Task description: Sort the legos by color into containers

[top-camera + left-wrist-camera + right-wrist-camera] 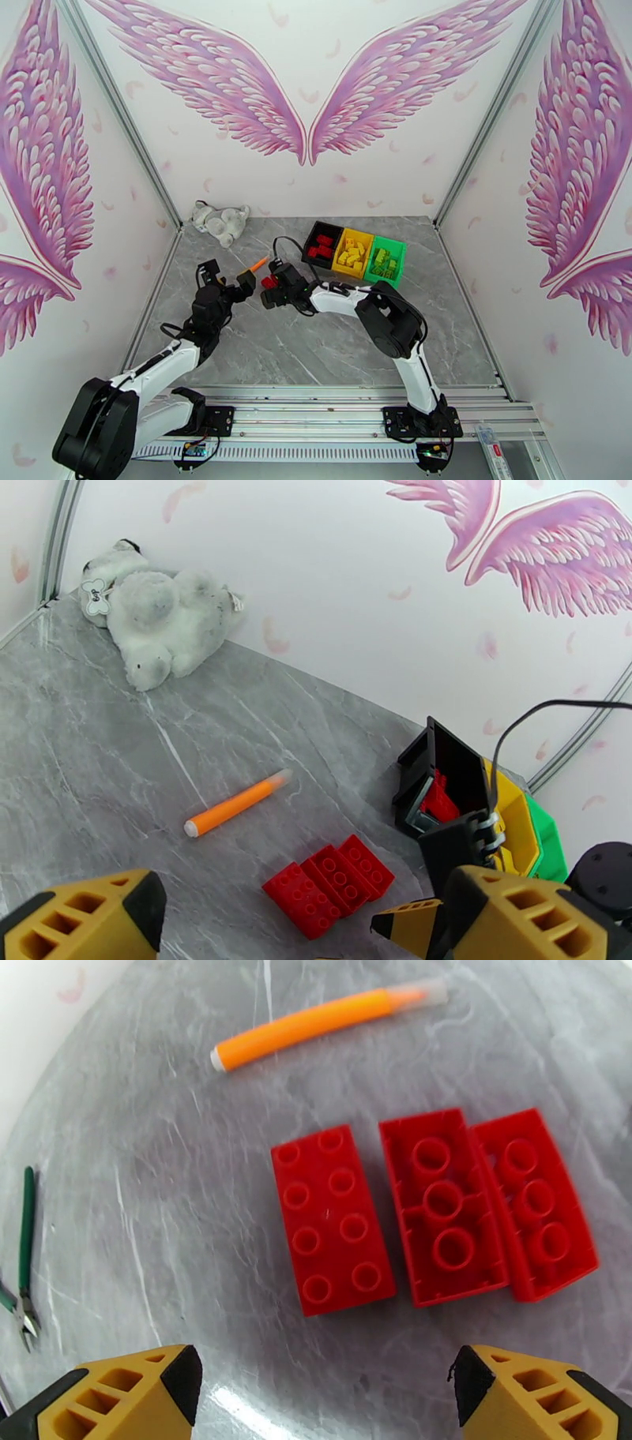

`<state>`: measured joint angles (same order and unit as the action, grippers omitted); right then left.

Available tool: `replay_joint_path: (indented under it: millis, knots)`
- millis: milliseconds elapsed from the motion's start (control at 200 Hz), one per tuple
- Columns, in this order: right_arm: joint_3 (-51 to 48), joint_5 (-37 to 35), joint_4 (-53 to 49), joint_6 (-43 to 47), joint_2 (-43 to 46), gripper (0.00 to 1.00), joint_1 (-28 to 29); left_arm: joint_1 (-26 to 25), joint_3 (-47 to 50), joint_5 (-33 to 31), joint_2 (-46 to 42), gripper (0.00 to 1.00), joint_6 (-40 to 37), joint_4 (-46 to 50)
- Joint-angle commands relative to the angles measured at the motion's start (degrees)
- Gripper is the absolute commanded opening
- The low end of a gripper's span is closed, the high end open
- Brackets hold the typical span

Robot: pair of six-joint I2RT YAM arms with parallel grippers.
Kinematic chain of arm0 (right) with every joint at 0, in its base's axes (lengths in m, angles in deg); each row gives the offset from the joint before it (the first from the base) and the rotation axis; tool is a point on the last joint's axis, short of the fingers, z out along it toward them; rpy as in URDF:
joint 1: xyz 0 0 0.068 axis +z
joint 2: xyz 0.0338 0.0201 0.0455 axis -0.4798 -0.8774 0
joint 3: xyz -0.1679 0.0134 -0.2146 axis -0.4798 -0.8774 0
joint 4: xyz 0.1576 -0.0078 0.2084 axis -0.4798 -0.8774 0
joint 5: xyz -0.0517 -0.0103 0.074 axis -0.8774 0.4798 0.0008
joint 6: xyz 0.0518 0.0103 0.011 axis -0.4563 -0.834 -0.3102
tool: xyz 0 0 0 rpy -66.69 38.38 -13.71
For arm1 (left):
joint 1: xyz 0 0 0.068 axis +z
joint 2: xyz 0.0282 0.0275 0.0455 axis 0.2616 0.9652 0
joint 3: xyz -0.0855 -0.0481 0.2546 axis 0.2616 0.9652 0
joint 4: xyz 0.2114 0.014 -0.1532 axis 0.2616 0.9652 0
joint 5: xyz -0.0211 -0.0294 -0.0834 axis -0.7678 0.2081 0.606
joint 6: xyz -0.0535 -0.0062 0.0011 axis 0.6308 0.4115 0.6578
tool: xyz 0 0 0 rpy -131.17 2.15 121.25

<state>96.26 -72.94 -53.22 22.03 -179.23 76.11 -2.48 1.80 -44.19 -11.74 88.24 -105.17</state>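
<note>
My right pincer (324,1382) hangs released over three red legos (430,1209) on the tabletop (158,1220), just beside the orange marker (316,1027). I'd straddle the separate studs-up brick across its narrow width, clear of its touching neighbours. My left pincer (292,934) is released too.
</note>
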Motion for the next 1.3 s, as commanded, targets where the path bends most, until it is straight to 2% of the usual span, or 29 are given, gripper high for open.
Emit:
replay_joint_path:
  millis: [0, 555, 1075, 1295]
  knots:
    - [2.75, -0.24, -0.36, -0.64, -2.04, 0.9, 0.61, 0.66, 1.6, -0.77, -2.91, 0.99, -0.14, 3.53]
    - [16.91, -8.01, -9.46, 4.37, -11.35, 0.89, 0.31, 2.62, 5.03, -1.0, -12.82, 0.99, 0.08, 9.88]
    - [21.26, -5.46, -12.68, 4.53, -13.41, 0.59, 0.37, 3.4, 5.04, -0.59, -12.16, 0.99, 0.0, 9.69]
    - [19.79, -4.56, -11.81, 3.19, -11.94, 0.39, 0.62, 3.68, 3.47, 1.42, -6.72, 0.99, 0.44, 6.59]
